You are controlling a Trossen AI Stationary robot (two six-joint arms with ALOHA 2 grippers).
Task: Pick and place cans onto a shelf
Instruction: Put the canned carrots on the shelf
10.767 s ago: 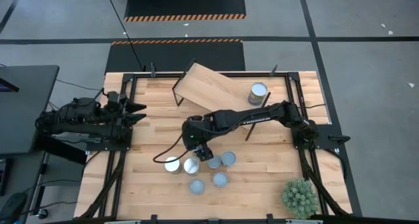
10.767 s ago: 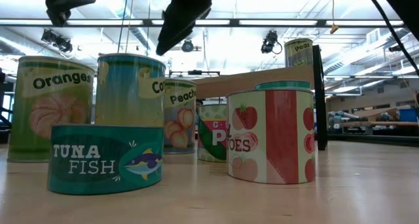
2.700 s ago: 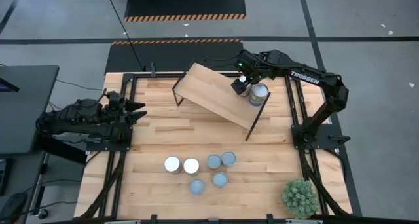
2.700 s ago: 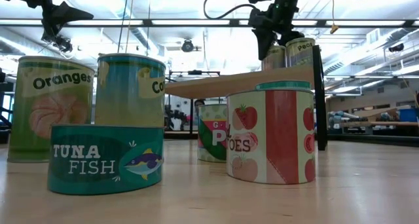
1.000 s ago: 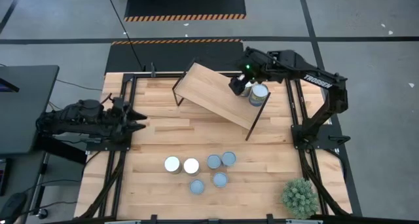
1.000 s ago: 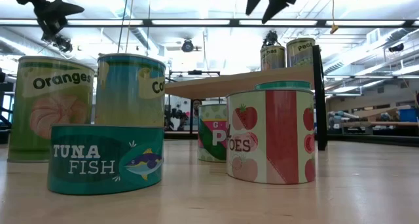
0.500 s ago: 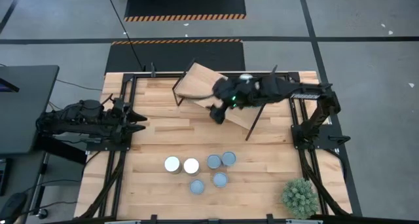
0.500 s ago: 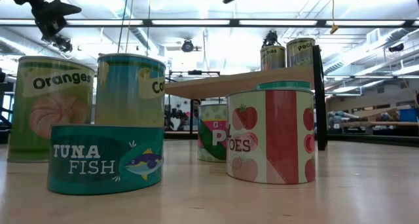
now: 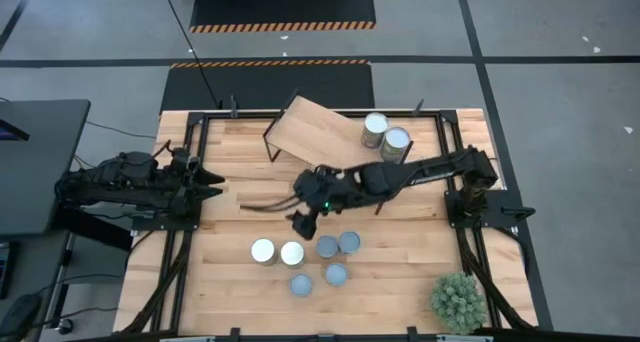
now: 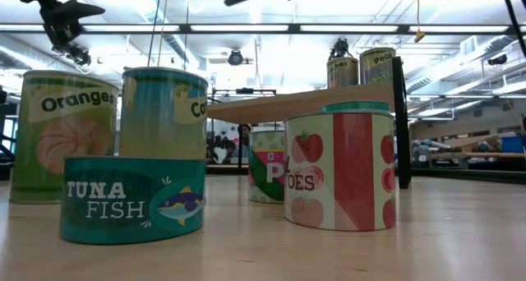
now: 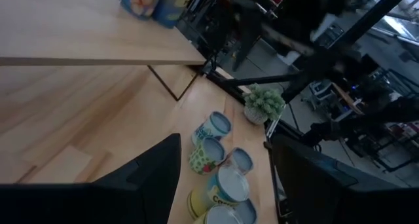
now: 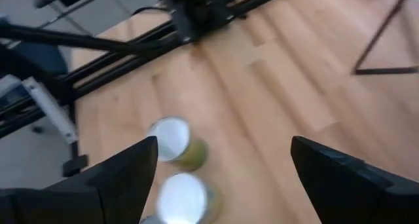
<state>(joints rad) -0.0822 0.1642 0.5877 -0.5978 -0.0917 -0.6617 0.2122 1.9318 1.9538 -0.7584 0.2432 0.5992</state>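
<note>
Currently two cans (image 9: 386, 136) stand together at the far right end of the shelf (image 9: 320, 134), leaving board free for more. I have the right gripper (image 9: 305, 220) empty, jaws wide apart, above the counter (image 9: 230, 232) just beside the six remaining cans (image 9: 300, 259), ready to straddle one. The left gripper (image 9: 210, 178) waits at the counter's left edge, jaws open.

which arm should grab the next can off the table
The right. Its tool is open and empty, hanging just above the six cans on the table, nearest the white-topped pair. The left tool waits at the table's left edge, farther off. Two cans already stand on the shelf.
</note>
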